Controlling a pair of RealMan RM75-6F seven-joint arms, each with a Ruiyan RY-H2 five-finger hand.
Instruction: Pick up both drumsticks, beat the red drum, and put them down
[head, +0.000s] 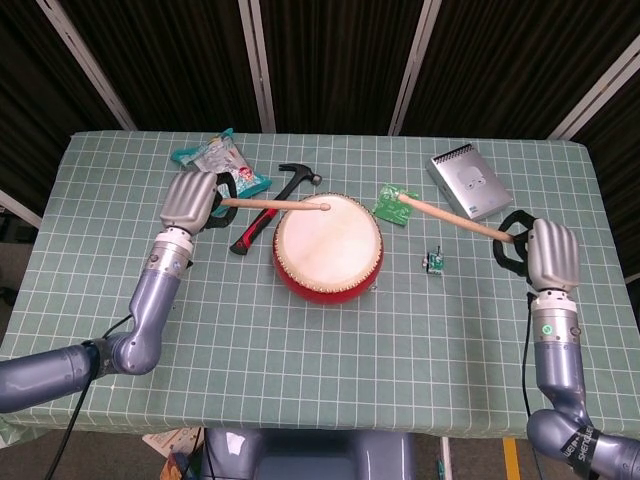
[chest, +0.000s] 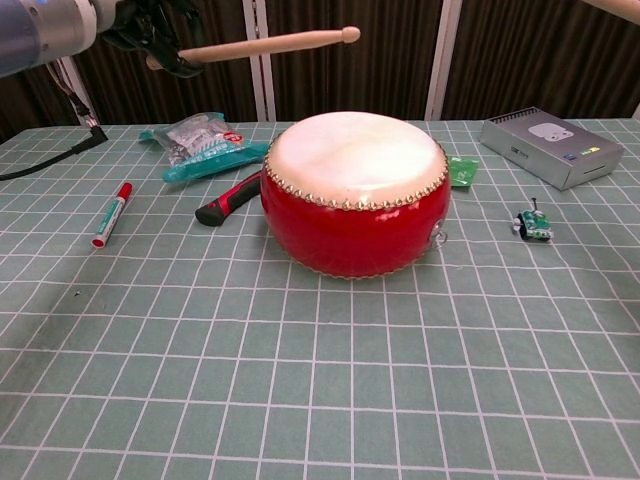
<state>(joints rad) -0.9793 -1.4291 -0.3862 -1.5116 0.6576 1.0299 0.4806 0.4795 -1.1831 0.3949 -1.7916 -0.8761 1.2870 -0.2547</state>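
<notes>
The red drum (head: 328, 247) (chest: 355, 195) with a pale skin stands mid-table. My left hand (head: 191, 199) (chest: 150, 22) grips a wooden drumstick (head: 272, 204) (chest: 265, 43) whose tip hovers over the drum, above the skin. My right hand (head: 552, 252) holds the other drumstick (head: 455, 219), raised to the right of the drum, its tip over the green packet. In the chest view only a sliver of that stick (chest: 615, 5) shows at the top right, and the right hand is out of frame.
A black-and-red hammer (head: 270, 211) (chest: 228, 199) lies left of the drum. A snack bag (head: 220, 168) and a red marker (chest: 111, 214) are further left. A green packet (head: 396, 204), grey box (head: 468, 182) (chest: 550, 148) and small toy (head: 436, 261) (chest: 533, 224) lie right.
</notes>
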